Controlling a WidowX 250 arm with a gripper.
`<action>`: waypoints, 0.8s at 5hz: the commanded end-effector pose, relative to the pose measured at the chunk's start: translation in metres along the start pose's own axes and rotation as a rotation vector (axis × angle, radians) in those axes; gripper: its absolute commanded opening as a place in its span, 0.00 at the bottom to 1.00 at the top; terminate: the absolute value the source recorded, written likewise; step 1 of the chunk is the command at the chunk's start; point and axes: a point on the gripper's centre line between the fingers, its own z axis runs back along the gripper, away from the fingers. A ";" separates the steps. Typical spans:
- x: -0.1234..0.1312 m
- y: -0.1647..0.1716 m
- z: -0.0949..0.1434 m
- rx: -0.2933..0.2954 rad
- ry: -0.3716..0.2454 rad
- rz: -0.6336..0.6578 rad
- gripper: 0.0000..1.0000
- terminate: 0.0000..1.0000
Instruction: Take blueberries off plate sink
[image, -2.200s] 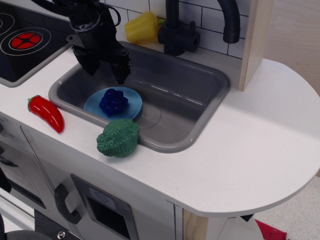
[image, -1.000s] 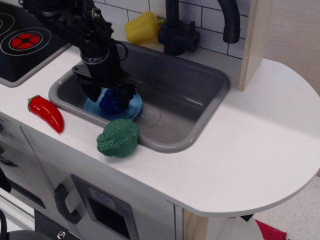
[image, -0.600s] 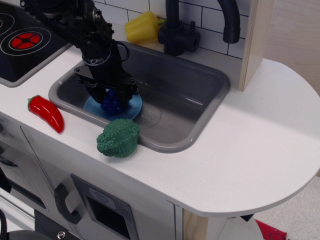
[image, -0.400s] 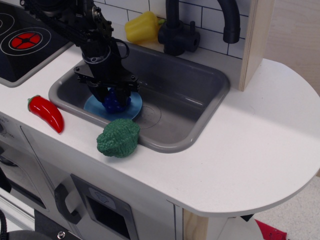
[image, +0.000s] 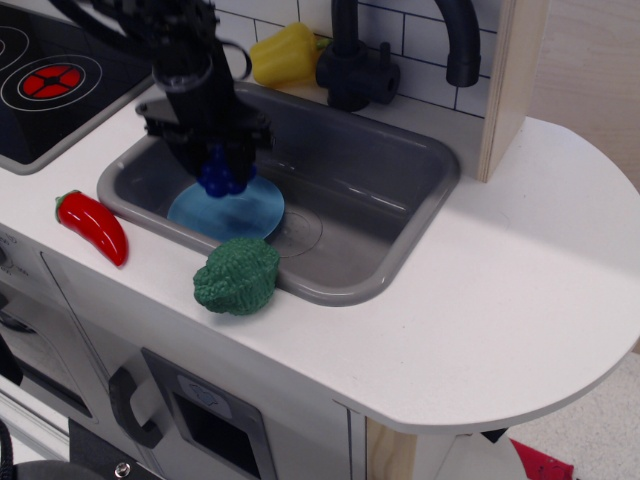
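1 end effector (image: 222, 172) grips blueberries (image: 222, 180) above the plate (image: 228, 211).

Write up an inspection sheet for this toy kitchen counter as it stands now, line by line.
Surface: white counter with a grey sink set into it.
Job's things: blueberries held above the plate, lifted clear of it; the plate lies bare on the sink floor, left side.
Clutter: green broccoli on the sink's front rim; red pepper on the counter to the left; yellow pepper behind the sink.
Grippers: gripper shut on the blueberries.
Cables: a dark loop on the arm above the gripper, blurred.
Surroundings: black faucet, stove burner, white tile wall, wooden post.
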 end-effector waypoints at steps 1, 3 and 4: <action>0.012 -0.046 0.016 -0.036 0.010 -0.001 0.00 0.00; -0.009 -0.094 -0.006 -0.048 0.046 -0.038 0.00 0.00; -0.020 -0.099 -0.015 -0.029 0.043 -0.060 0.00 0.00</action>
